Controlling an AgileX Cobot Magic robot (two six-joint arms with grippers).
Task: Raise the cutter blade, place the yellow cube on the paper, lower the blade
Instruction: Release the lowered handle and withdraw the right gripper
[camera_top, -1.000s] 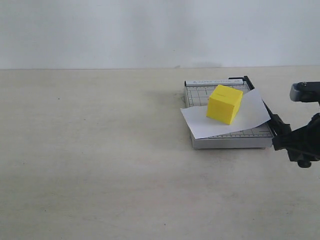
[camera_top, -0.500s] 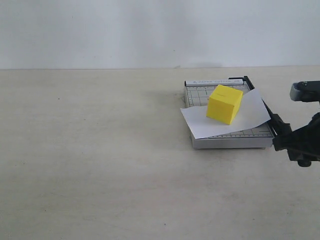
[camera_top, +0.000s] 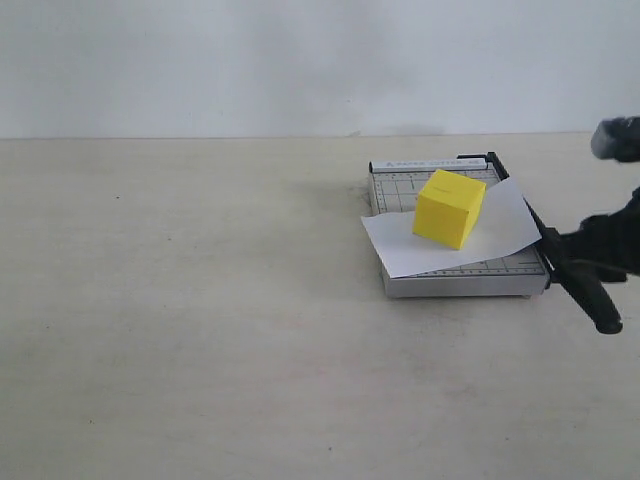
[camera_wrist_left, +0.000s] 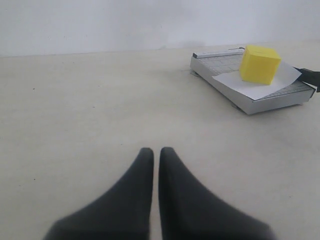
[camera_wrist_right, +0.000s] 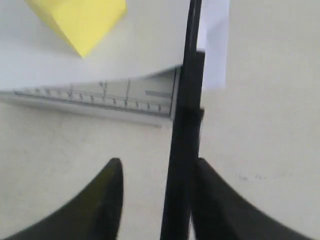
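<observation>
The yellow cube (camera_top: 449, 208) sits tilted on the white paper (camera_top: 400, 246), which lies across the grey trimmer base (camera_top: 460, 284). The cutter blade (camera_top: 590, 295) is down along the base's right edge, its thick handle reaching past the front corner. My right gripper (camera_top: 588, 250) hovers over that handle. In the right wrist view the right gripper (camera_wrist_right: 156, 172) is open, with the black blade arm (camera_wrist_right: 186, 130) running between the fingers against one finger (camera_wrist_right: 212, 195) and apart from the other. My left gripper (camera_wrist_left: 153, 152) is shut and empty over bare table, far from the cube (camera_wrist_left: 259, 64).
The trimmer stands at the right side of a beige table (camera_top: 200, 300), with a white wall behind. The paper overhangs the base on its left and right sides.
The right jaws have spread apart off the blade handle, and the right arm has drawn up and to the right, which uncovers the handle. Cube, paper and left gripper have not moved.
</observation>
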